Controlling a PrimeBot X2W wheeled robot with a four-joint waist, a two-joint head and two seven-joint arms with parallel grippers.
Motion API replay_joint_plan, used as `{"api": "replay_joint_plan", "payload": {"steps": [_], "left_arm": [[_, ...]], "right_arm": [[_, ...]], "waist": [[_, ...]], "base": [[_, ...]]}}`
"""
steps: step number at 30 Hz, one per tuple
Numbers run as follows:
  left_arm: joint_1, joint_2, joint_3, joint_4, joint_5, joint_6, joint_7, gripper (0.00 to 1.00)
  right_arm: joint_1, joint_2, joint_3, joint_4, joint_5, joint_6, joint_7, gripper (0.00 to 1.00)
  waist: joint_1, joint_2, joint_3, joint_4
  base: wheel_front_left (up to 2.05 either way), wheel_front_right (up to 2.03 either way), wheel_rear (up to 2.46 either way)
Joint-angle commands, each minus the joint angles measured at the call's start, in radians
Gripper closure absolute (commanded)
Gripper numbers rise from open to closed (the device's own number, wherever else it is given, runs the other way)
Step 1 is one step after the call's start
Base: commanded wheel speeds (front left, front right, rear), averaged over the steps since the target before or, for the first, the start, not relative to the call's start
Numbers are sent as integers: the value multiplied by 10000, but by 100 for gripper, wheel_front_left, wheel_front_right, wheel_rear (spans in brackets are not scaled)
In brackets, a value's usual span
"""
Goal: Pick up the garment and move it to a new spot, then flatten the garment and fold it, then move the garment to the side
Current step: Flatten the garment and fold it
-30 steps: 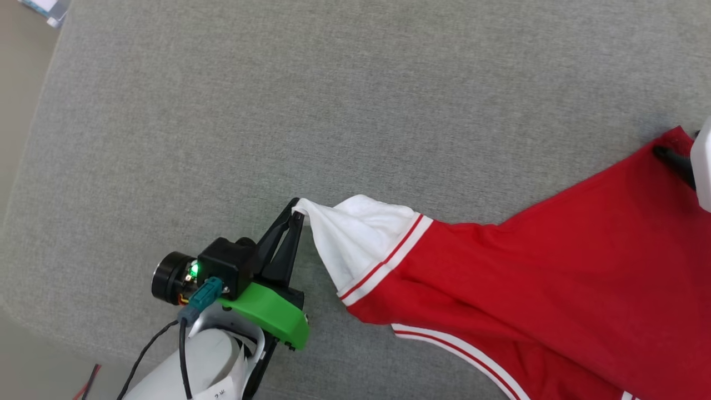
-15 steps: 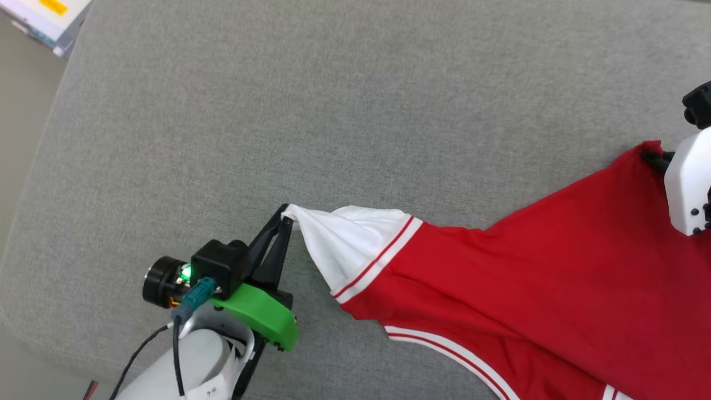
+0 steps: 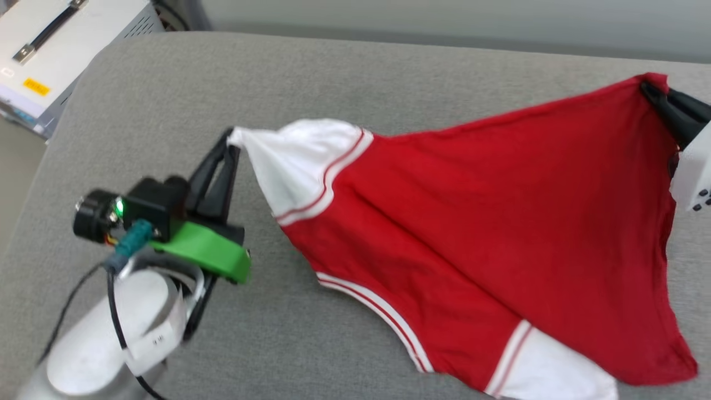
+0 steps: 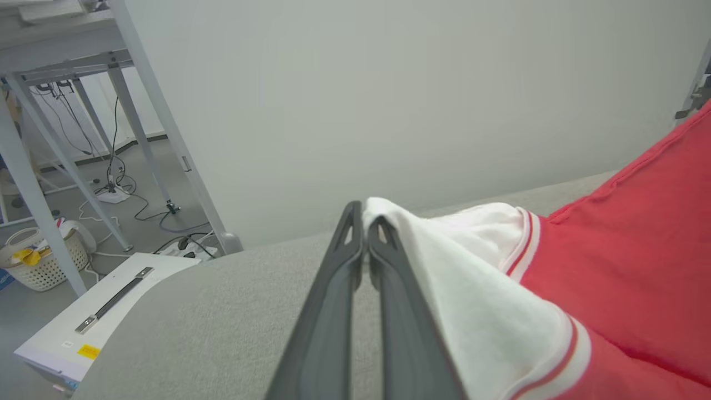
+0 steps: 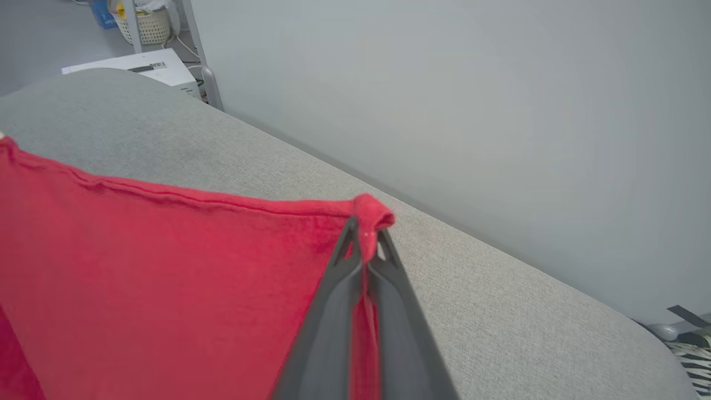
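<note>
Above grey cushion (image 3: 166, 100), hanging soft and light: garment (image 3: 472, 222), clamped at white sleeve tip (image 3: 258, 147) by left gripper (image 3: 229, 135), at seemingly a hem corner (image 5: 372, 214) by right gripper (image 3: 649, 89).

head cam: high, tilted forward and down over the grey padded surface (image 3: 389, 72), mid-range | left wrist cam: low, close along the left end effector (image 4: 364, 210), facing the pale wall (image 4: 389, 83) | right wrist cam: same along the right end effector (image 5: 365, 229) | shared: garment (image 3: 500, 222), white case (image 3: 55, 44), surface
</note>
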Motion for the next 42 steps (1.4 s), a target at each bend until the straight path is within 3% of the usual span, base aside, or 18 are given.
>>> {"api": "replay_joint_plan", "payload": {"steps": [1, 7, 12, 21, 26, 33, 42], "left_arm": [[-426, 111, 112, -62, 145, 2, 52, 100], [-2152, 362, 362, -374, 483, -208, 676, 100], [-4019, 362, 479, -331, 765, -657, 1159, 100], [-8266, -303, 516, 918, 1279, -1813, 1652, 100], [-10698, -769, 530, 2024, 1649, -2333, 1693, 100], [-13600, -1152, 446, 3643, 2212, -2895, 1534, 100], [-15398, -1303, 396, 5582, 2287, -3224, 937, 100]], "right_arm": [[134, 123, -200, -136, -172, -7, -147, 100], [-31, 683, -1159, -923, -832, -7, -269, 100], [-604, 1020, -1761, -1410, -1329, -7, -65, 100], [-3485, 1316, -2367, -1362, -2302, -7, 283, 100], [-5676, 1564, -2385, -614, -2858, -7, 138, 100], [-8749, 2186, -2030, 1357, -3436, -7, -512, 100], [-10786, 2472, -1461, 3530, -3711, -7, -1400, 100]], "waist": [[0, 38, -381, -447], [0, 38, -224, -807], [0, 38, 421, -1006], [0, 38, 2233, -1166], [0, 38, 3087, -1275], [0, 38, 3851, -1455], [0, 38, 4171, -1504]], "base": [[0, 0, 0], [0, 0, 0], [0, 0, 0], [0, 0, 0], [0, 0, 0], [0, 0, 0], [0, 0, 0]]}}
